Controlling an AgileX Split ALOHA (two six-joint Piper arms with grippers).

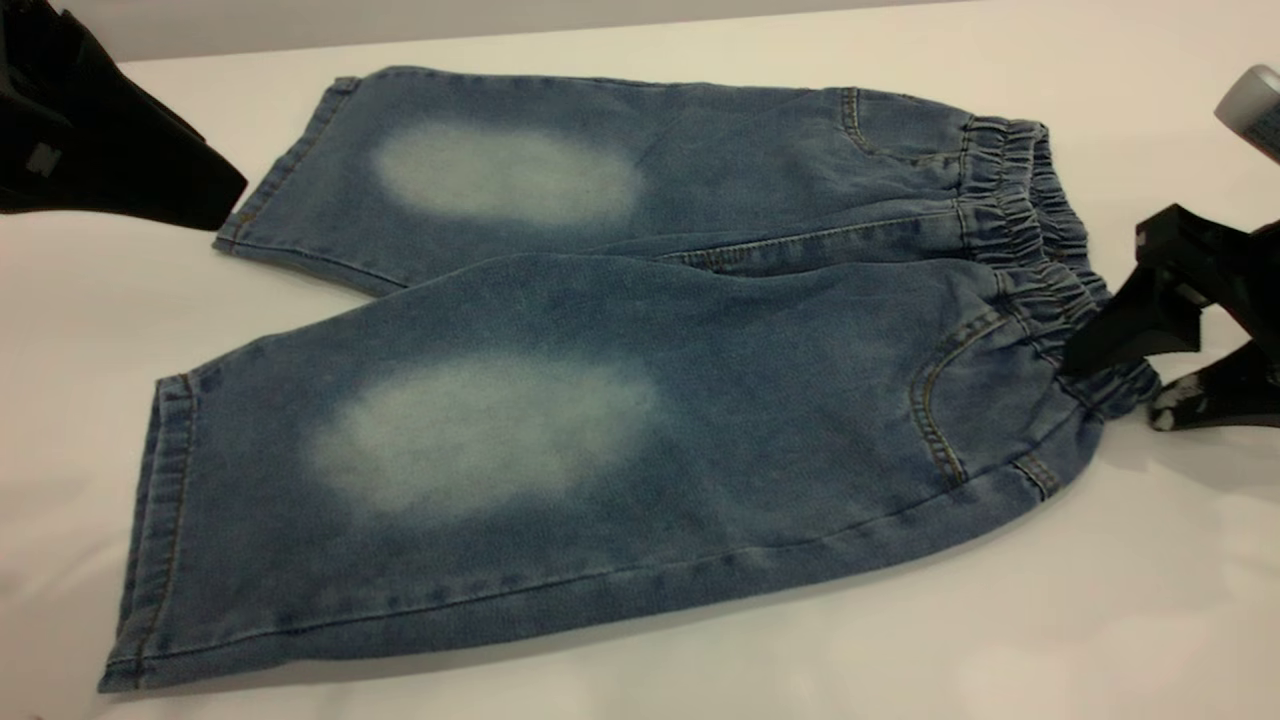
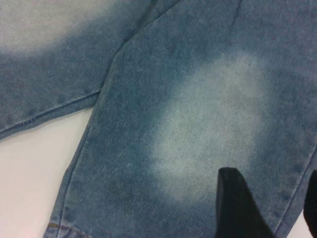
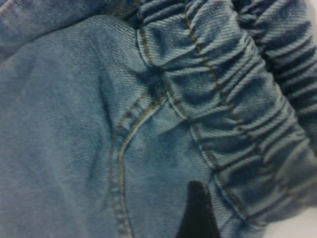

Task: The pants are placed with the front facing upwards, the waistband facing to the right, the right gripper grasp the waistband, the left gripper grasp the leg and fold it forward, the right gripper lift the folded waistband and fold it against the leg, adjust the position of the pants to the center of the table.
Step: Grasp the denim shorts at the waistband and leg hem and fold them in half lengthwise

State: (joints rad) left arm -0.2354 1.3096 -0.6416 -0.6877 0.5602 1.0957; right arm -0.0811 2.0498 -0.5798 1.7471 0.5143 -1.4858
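Desk (image 1: 1150, 620): white, carrying all.
Pants (image 1: 600, 420): flat mid-desk, legs spread, not yet folded.
Waistband (image 1: 1040, 250): ruched, at pants' right end.
Right gripper (image 1: 1115, 375): at waistband's near corner, jaws apart straddling band; shallow bite risks slip, or pinching one layer only.
Left gripper (image 1: 215, 195): raised above near leg, toward hem, jaw state cannot tell; mistimed lift risks skewed fold.

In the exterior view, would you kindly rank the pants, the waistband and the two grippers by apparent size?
1. Pants
2. Waistband
The left gripper and right gripper are both cut off by the frame edge, so I cannot rank them.
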